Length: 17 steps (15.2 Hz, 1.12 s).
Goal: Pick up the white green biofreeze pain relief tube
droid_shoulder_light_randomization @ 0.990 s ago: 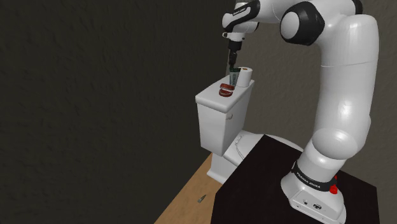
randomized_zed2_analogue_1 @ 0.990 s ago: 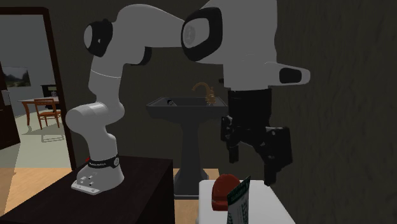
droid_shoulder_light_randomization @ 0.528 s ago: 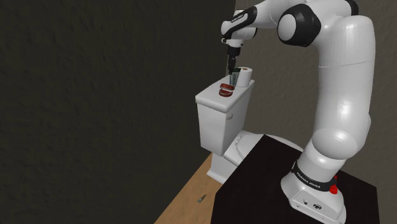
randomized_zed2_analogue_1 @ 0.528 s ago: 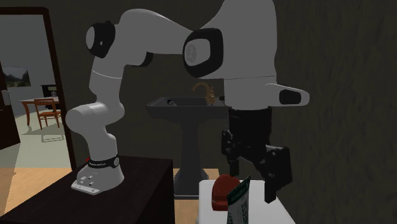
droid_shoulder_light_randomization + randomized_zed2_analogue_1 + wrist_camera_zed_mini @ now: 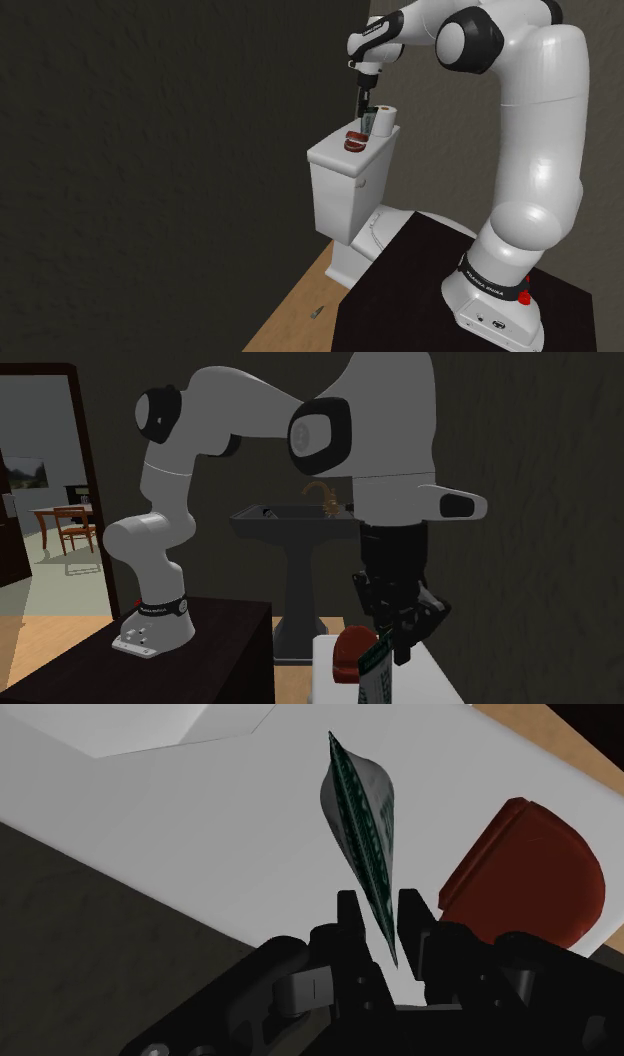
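Hand (image 5: 380, 912) clenched on green-white tube (image 5: 362, 814) now; half second ago spread wide around it.

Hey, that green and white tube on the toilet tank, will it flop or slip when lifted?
The tube is probably light: small beside the end effector. Clasped by its thin flat edge, it may swing or bend slightly.
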Each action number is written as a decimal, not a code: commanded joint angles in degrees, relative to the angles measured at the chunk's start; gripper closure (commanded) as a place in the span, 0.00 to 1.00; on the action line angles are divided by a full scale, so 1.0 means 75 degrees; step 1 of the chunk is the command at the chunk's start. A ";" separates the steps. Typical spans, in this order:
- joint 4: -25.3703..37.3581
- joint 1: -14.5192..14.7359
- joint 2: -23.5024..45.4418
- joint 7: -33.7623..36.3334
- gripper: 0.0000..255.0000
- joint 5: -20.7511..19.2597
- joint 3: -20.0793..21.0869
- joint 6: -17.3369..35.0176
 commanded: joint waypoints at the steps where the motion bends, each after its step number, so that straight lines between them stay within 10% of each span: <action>1: -0.0005 -0.0003 0.0006 -0.0001 1.00 -0.0001 -0.0002 -0.0001; 17: 0.1303 -0.0080 -0.0175 0.0139 1.00 -0.0143 -0.0084 -0.1461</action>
